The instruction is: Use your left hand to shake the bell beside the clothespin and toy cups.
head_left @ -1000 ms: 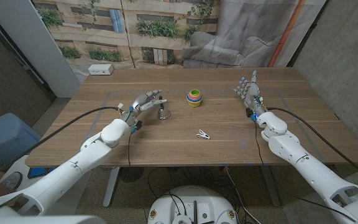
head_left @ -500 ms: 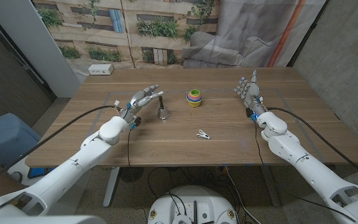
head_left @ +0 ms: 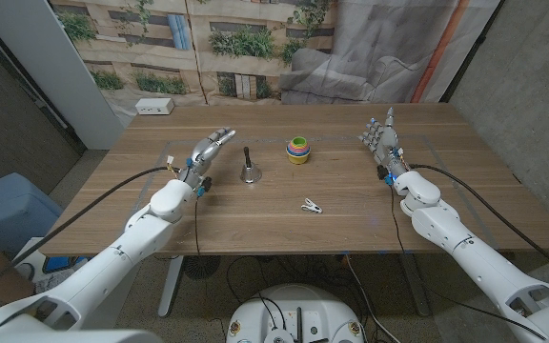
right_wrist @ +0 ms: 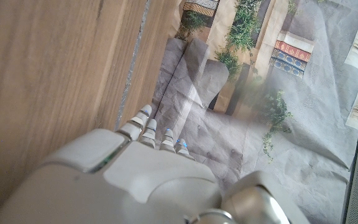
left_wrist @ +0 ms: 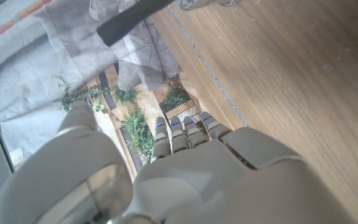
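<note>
1. The wooden counter [head_left: 284,214] carries everything; a printed backdrop of plants and buildings [head_left: 246,43] hangs behind its far edge, with grey crumpled sheeting [head_left: 351,62] beside it.
2. The left arm [head_left: 127,243] reaches in from the near-left corner, a black cable running along it. The right arm [head_left: 465,238] comes in from the near-right corner.
3. The left hand [head_left: 208,151] is held just left of the bell, apart from it, fingers extended and close together, holding nothing. In the left wrist view the back of this hand [left_wrist: 197,174] shows with its fingers straight, and the bell's dark handle crosses the frame beyond them.
4. The right hand [head_left: 380,138] stands on the right side of the counter, fingers pointing up and slightly spread, holding nothing. The right wrist view shows its back [right_wrist: 135,180] with fingers straight over the wood.
5. A white box [head_left: 154,107] lies at the counter's far-left corner.
6. The stack of toy cups [head_left: 297,151], coloured rings nested together, stands near the middle, right of the bell.
7. The bell [head_left: 249,170] stands upright on the counter, silver body down and dark handle up, between the left hand and the toy cups.
8. The clothespin [head_left: 311,205] lies on the counter nearer the robot, to the right of the bell and well apart from it.
</note>
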